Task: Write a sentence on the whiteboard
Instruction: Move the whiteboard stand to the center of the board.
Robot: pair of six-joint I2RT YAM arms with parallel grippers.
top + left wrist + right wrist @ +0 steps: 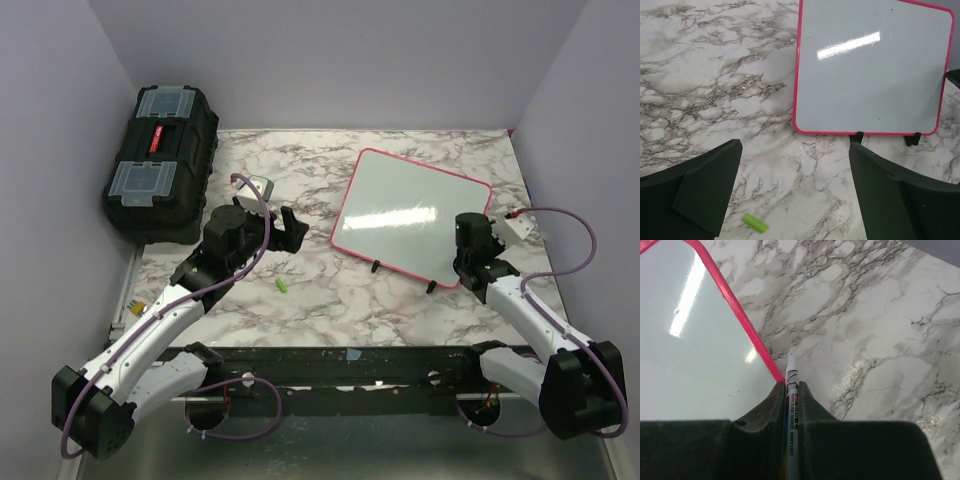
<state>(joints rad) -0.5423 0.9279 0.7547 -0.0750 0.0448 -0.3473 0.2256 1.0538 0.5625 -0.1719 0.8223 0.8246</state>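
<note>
Table (330, 290): marble top; only the top view gives me all of it.
Toolbox (160, 165): black, far left, top view only; its red label is too small for me to read.
Whiteboard (410, 215): right of centre, pink frame, glare streak.
Left gripper (795, 170): jaws wide apart, holding nothing.
Right gripper (791, 390): clamped on the marker (792, 412), at the board's right edge.
Marker print: the right wrist view alone reads "WHITE BOARD MARKER".
Green cap (755, 223): lies left of centre, near side.

Left arm (150, 335) reached forward, wrist tilted down, left gripper (795, 150) with jaws spread wide, nothing between them. Right arm (530, 320) stretched forward, right gripper (791, 390) pinched tight on a marker (792, 371).
</note>
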